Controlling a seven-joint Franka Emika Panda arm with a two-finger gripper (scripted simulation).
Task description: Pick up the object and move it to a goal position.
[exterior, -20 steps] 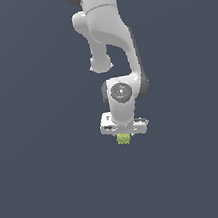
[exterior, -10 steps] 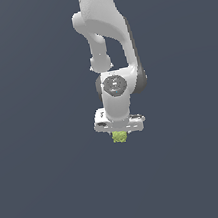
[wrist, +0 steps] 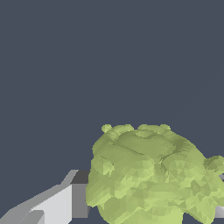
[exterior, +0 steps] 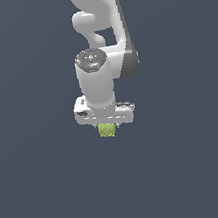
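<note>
The object [exterior: 107, 129] is a small yellow-green bumpy lump that hangs just under the white gripper [exterior: 107, 128] in the exterior view. The gripper is shut on it, and the hand hides the fingers from this side. In the wrist view the object [wrist: 151, 175] fills the near part of the picture, pressed against one grey-white finger [wrist: 65, 201]; the other finger only peeks out at the picture's edge [wrist: 220, 211]. The white arm [exterior: 100, 41] rises straight above the hand.
A plain dark grey surface [exterior: 44, 193] surrounds the arm on all sides in both views. No other objects or containers show.
The arm with the held object has moved toward the exterior view's left and slightly upward. The wrist has turned, so its round cap now faces the camera less squarely.
</note>
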